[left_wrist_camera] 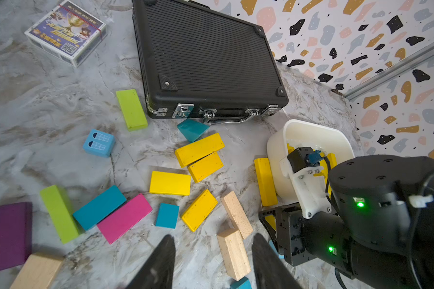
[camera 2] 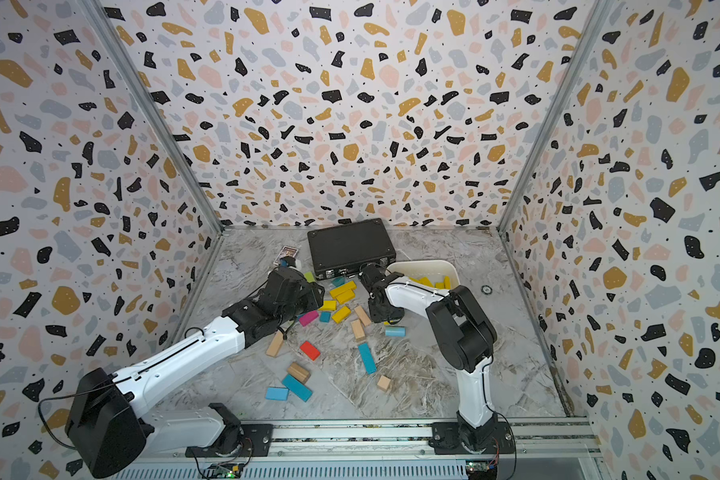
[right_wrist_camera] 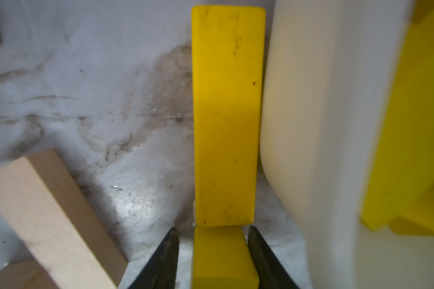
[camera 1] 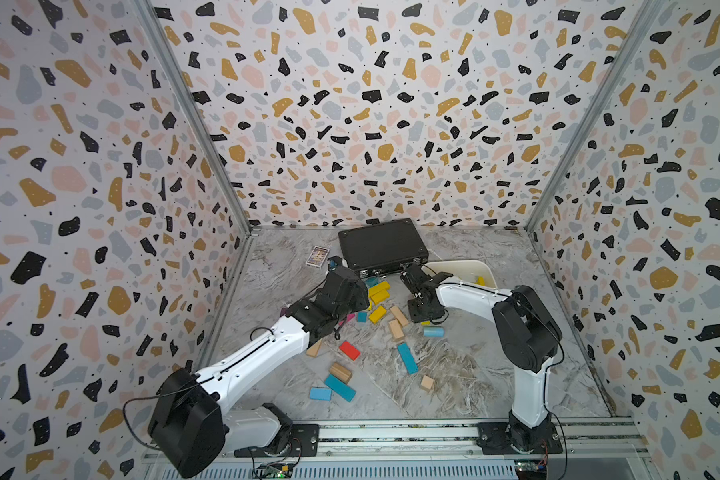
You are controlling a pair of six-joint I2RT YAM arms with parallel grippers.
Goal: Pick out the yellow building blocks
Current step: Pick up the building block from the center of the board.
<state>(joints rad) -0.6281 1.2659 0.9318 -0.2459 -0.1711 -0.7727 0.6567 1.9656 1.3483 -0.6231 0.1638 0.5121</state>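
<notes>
Several yellow building blocks [left_wrist_camera: 199, 149] lie loose on the marble table in front of the black case, seen in both top views [camera 1: 379, 291] [camera 2: 341, 314]. More of them sit in the white bin [camera 2: 425, 264]. A long yellow bar [right_wrist_camera: 227, 112] rests against the bin's outer wall [right_wrist_camera: 311, 125]. My right gripper [right_wrist_camera: 213, 230] is down at the table, its jaws astride a small yellow block [right_wrist_camera: 222, 257] with a gap still showing on one side. My left gripper [left_wrist_camera: 213, 237] hovers open and empty above a tan block [left_wrist_camera: 233, 252].
The black case [camera 1: 383, 245] and a card box [camera 1: 317, 256] lie at the back. Tan, blue, red [camera 1: 349, 350], pink [left_wrist_camera: 124, 217], purple [left_wrist_camera: 8, 235] and lime-green [left_wrist_camera: 131, 109] blocks are scattered over the table. Patterned walls close in three sides.
</notes>
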